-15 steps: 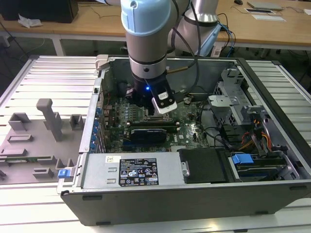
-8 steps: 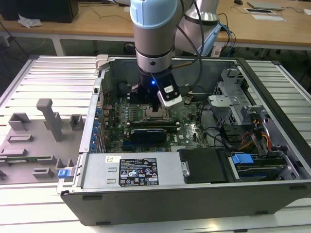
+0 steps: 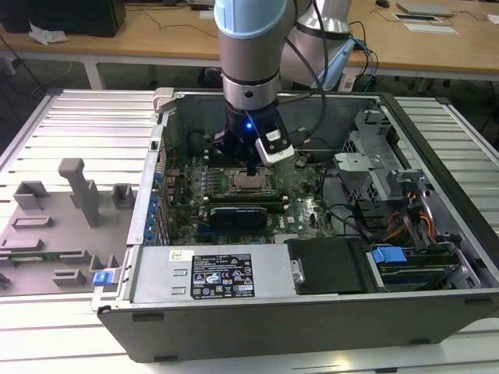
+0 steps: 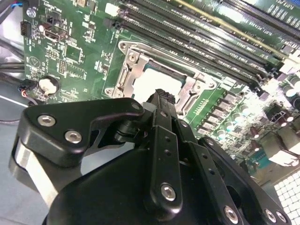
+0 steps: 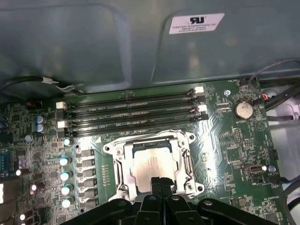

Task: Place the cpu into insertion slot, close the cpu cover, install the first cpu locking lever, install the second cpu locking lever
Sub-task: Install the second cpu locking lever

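The cpu (image 5: 152, 164) (image 4: 154, 80) lies flat in the insertion slot (image 5: 111, 149) (image 4: 123, 47), its pale metal top showing. The silver cpu cover (image 5: 125, 161) (image 4: 132, 70) lies down around the chip as a frame. My gripper (image 5: 160, 182) (image 4: 162, 95) hangs just over the chip, its two black fingers pressed together with nothing between them. In the exterior view the gripper (image 3: 251, 168) stands upright inside the open computer case, right above the socket (image 3: 249, 184). I cannot tell how the locking levers stand.
Long black memory slots (image 5: 131, 108) (image 4: 211, 42) run beside the socket. A coin battery (image 5: 243, 109) sits on the board. The power supply (image 3: 210, 273) and case walls (image 3: 160, 164) box in the board. Cables (image 3: 343, 214) and drive bays are at the exterior view's right, a grey fixture plate (image 3: 54, 226) at its left.
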Available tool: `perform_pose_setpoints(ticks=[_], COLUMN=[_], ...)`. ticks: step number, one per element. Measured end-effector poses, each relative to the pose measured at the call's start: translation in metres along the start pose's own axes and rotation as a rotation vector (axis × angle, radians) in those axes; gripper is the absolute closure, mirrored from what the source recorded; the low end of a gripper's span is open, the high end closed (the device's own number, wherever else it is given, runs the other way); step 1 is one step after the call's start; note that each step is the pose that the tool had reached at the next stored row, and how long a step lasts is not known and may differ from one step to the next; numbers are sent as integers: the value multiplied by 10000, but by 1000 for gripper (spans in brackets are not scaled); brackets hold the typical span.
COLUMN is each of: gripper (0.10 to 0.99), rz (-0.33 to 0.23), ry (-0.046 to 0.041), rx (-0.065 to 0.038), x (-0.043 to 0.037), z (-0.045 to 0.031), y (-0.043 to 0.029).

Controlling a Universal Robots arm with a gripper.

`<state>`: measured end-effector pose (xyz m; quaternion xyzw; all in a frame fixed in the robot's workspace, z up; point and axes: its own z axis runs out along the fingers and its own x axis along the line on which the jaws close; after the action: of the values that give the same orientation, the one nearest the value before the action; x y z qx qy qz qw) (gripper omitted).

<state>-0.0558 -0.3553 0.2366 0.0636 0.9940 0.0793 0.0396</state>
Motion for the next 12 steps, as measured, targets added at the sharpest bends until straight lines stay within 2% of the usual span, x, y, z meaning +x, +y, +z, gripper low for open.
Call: perform_pose_setpoints(ticks=[12], gripper=[980], rz=[-1], ry=[0], rx=[3], x=[0], z=[0], y=[4])
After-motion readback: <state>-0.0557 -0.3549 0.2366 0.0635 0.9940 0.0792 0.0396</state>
